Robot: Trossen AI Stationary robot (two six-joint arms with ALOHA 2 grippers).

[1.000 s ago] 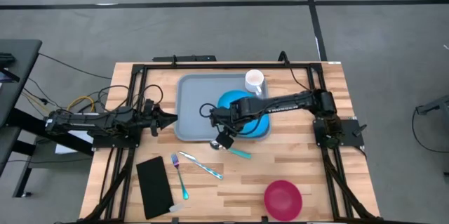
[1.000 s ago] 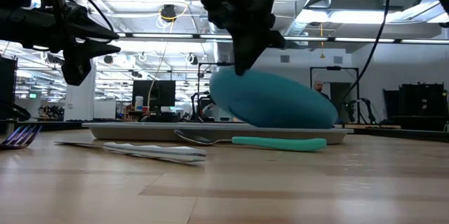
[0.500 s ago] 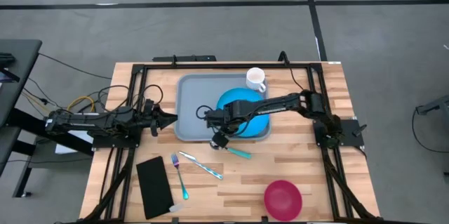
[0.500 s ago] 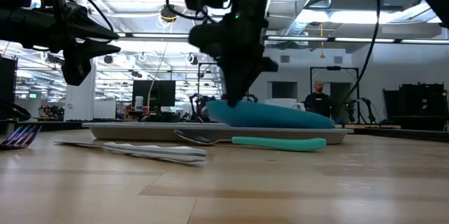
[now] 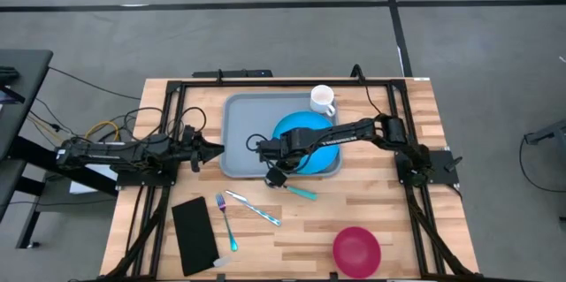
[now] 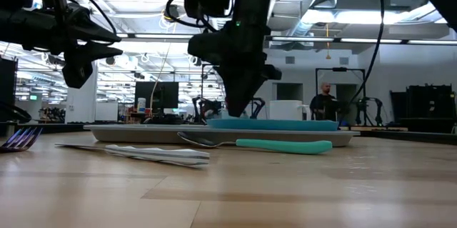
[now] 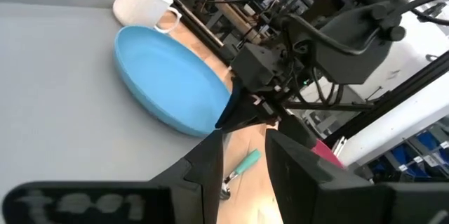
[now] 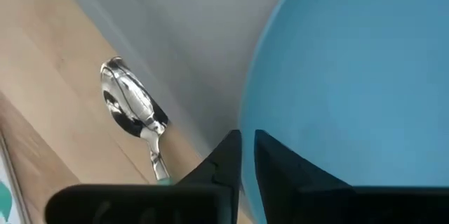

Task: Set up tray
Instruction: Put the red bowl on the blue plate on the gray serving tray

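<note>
The grey-blue tray (image 5: 239,132) lies at the table's far middle. The blue plate (image 5: 299,125) lies flat on its right half, as the low view (image 6: 278,124) shows. My right gripper (image 5: 281,160) reaches down to the plate's near-left rim and is opening there; it also shows in the low view (image 6: 235,114). My left gripper (image 5: 212,151) hovers left of the tray, raised off the table, with a small gap between its fingers (image 7: 210,171). A white mug (image 5: 320,99) stands at the tray's far right corner. My right gripper is letting go of the plate's rim (image 8: 247,122) on its near-left side, its two fingers slightly apart, one over the plate's face and one outside the edge. The fingers come from above, pointing down. The plate rests flat on the tray.
A teal-handled spoon (image 5: 296,189) lies just near of the tray. A knife (image 5: 255,209), a fork (image 5: 225,220) and a black napkin (image 5: 195,233) lie at the near left. A pink bowl (image 5: 356,249) sits at the near right. A person stands far behind the table (image 6: 325,99).
My right gripper has gone down and a little toward the table's left edge, now letting go of the plate's rim. The plate, steeply tilted a second ago, has tipped down and now lies flat on the tray.
</note>
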